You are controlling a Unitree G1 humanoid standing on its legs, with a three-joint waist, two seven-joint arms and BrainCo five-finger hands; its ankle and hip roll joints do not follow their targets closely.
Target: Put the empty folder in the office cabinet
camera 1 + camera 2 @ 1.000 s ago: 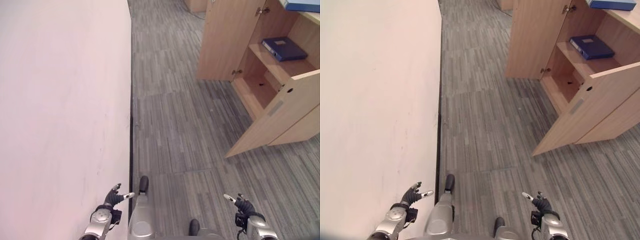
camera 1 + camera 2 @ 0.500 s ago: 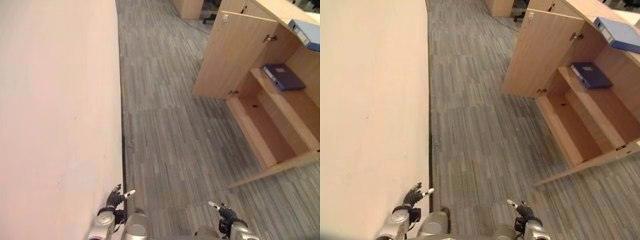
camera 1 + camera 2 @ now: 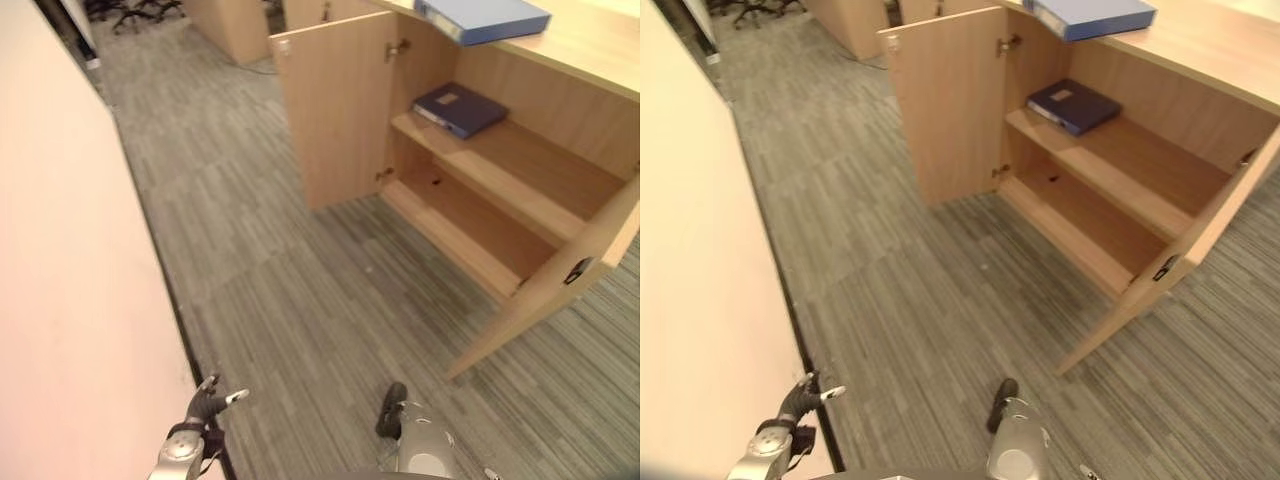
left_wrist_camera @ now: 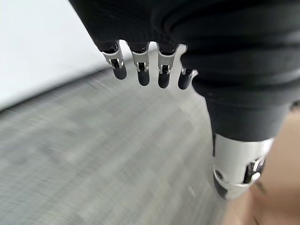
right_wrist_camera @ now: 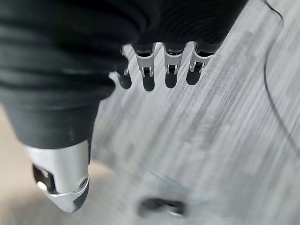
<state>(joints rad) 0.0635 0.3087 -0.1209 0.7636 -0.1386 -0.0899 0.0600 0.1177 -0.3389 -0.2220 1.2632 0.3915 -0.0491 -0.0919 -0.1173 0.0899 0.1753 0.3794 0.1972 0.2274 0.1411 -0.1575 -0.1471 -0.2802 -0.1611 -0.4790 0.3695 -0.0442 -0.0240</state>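
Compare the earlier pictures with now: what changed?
The whole picture has shifted, so the camera turned toward the open cabinet; that is no move of the things. Nothing was taken hold of or let go. The left hand and right hand stay open and empty. One blue folder still lies on the cabinet's top, the other folder on the upper shelf, both doors open.

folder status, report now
Left hand open, holding nothing; right hand open, holding nothing. One blue folder on cabinet top, another folder on upper shelf. Cabinet doors open, grey floor between.
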